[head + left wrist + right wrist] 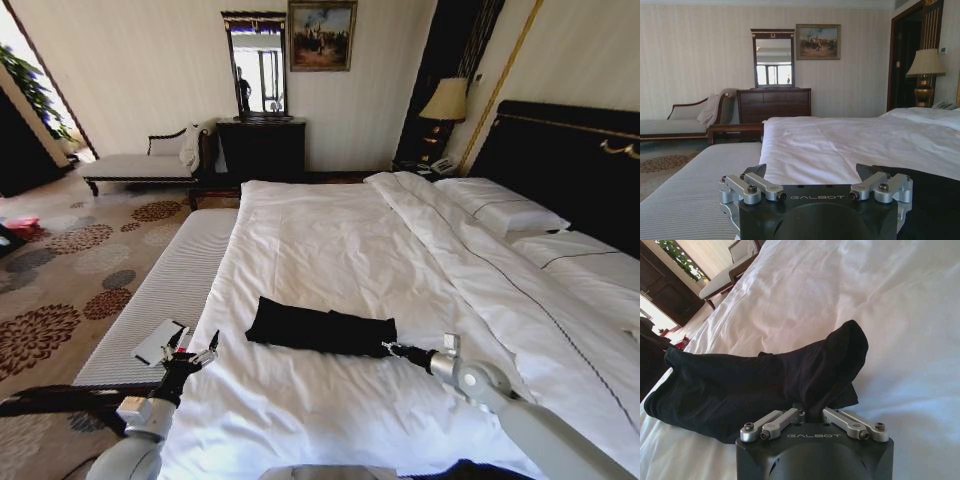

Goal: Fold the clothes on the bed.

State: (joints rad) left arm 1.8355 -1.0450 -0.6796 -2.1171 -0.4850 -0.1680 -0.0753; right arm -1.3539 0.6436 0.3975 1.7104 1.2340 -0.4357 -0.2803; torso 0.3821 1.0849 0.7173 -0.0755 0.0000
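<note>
The clothes are a black T-shirt bunched into a long band across the near part of the white bed. My right gripper is at the band's right end, shut on a fold of the black fabric, which rises from between the closed fingers of the right gripper. My left gripper hovers at the bed's left edge, a little left of the band's other end, open and holding nothing. In the left wrist view the left gripper shows its fingers spread wide, with the clothes dark beside them.
A grey striped bench runs along the bed's left side with a flat white item on it. Pillows and the dark headboard lie to the right. A chaise longue, dresser and lamp stand by the far wall.
</note>
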